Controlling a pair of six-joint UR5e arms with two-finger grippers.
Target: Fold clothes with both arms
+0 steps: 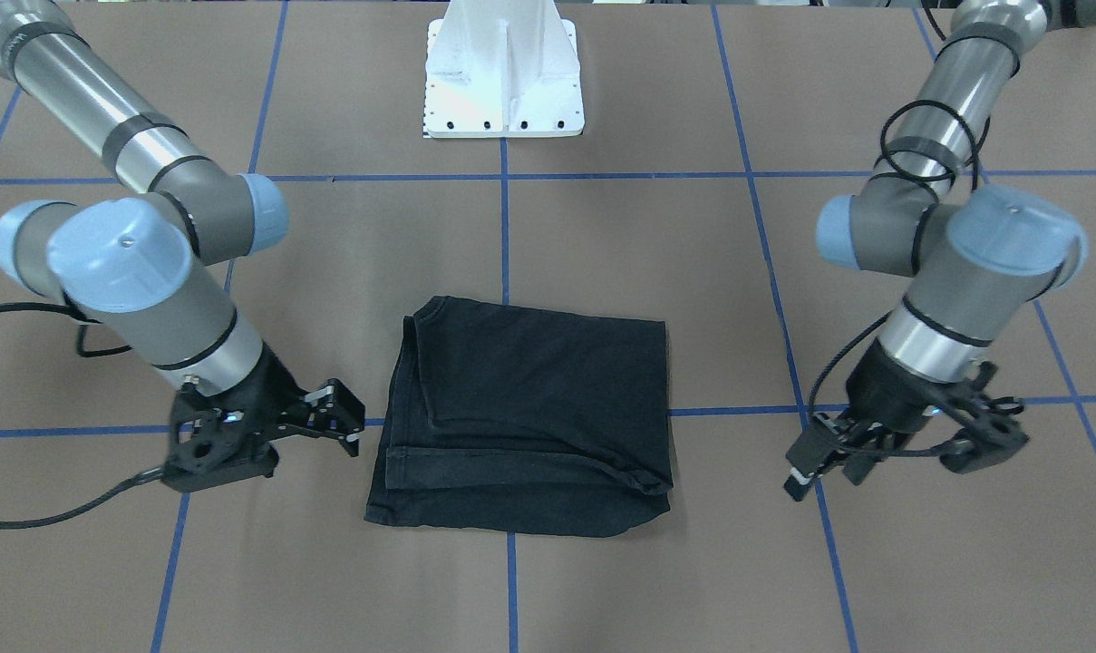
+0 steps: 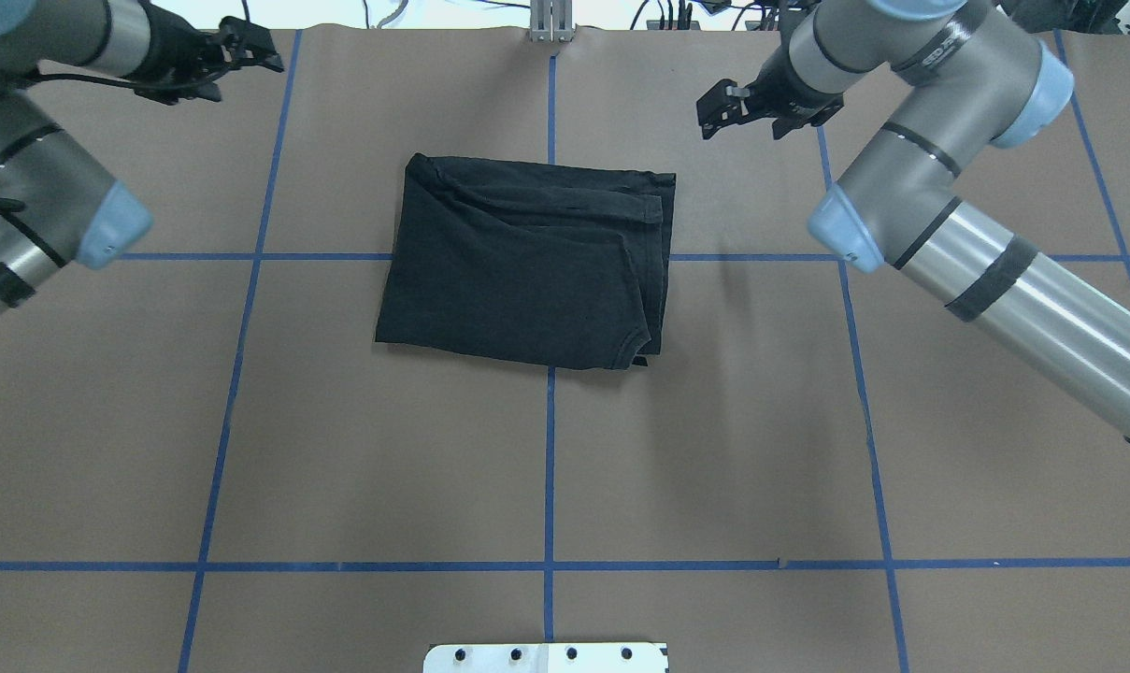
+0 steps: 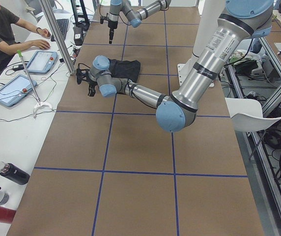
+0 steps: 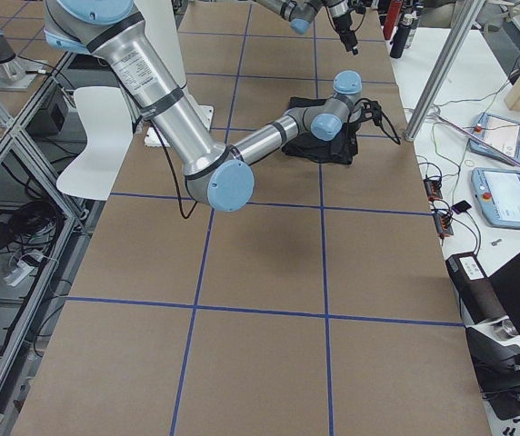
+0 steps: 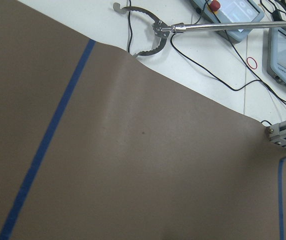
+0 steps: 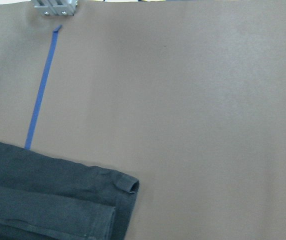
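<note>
While the folded black T-shirt (image 1: 529,408) lies flat on the brown table (image 1: 656,562) in the front-facing view, the right gripper (image 1: 344,422) and left gripper (image 1: 883,451) flank it, jaws spread, empty, touching nothing. Overhead, both claws sit apart from the shirt's far edge. The right wrist view shows only a hemmed corner.

Left gripper (image 1: 883,464) and right gripper (image 1: 340,418) hover with jaws spread, empty.

Shirt (image 1: 529,408) on paper (image 1: 674,571)
Matt black cloth on dull brown paper; the right arm (image 1: 76,86) beside the shirt is shiny grey metal.
</note>
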